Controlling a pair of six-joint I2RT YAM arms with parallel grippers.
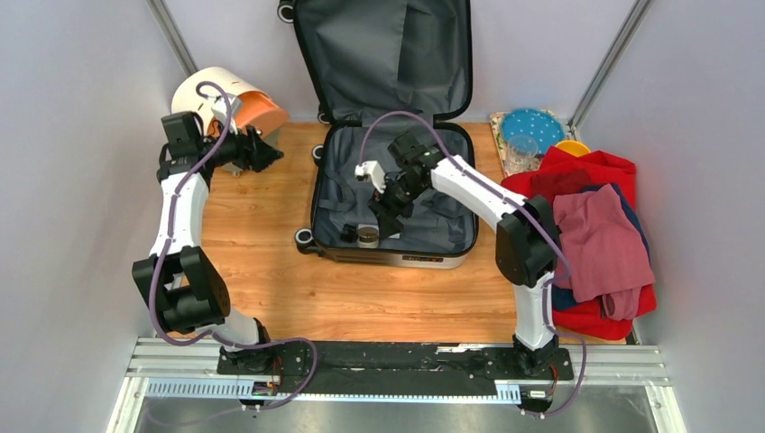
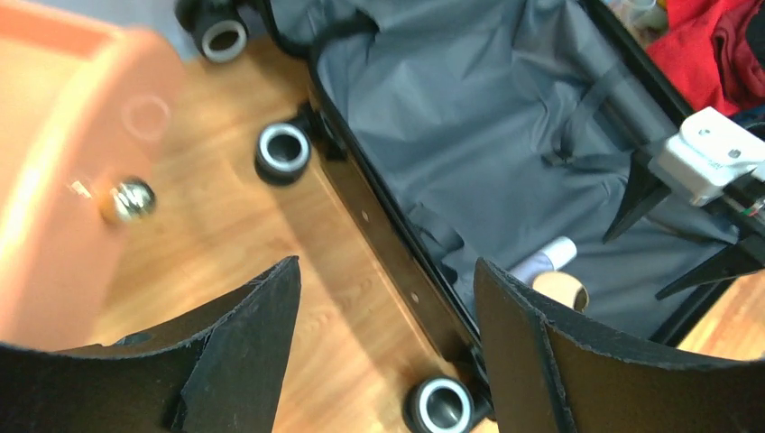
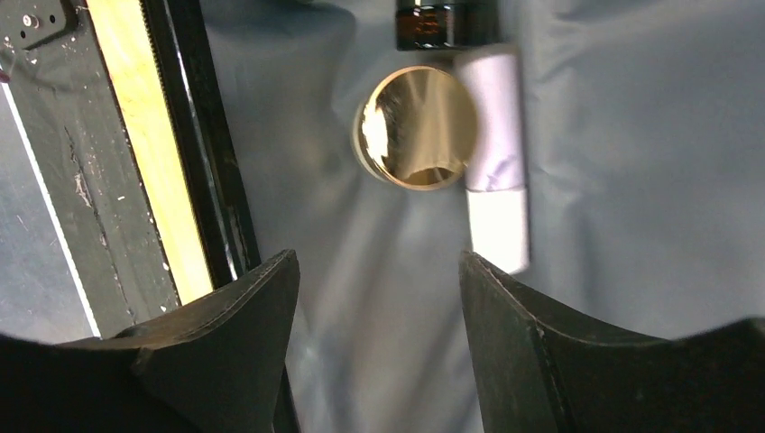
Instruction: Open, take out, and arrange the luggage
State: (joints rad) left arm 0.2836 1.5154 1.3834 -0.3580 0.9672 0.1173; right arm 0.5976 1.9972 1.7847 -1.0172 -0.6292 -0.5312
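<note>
1. Overhead, the luggage lay open on the wooden surface, grey fabric lining exposed.
2. The left end effector and the right end effector hung empty, jaws apart.
3. The right wrist view showed clearly what the overhead view barely did: a glossy round gold lid touching a white tube.

Bright, even light overhead; the orange drawer blurs, the gold lid glares.

Overhead from behind, both wrist views close, sharing luggage interior
</note>
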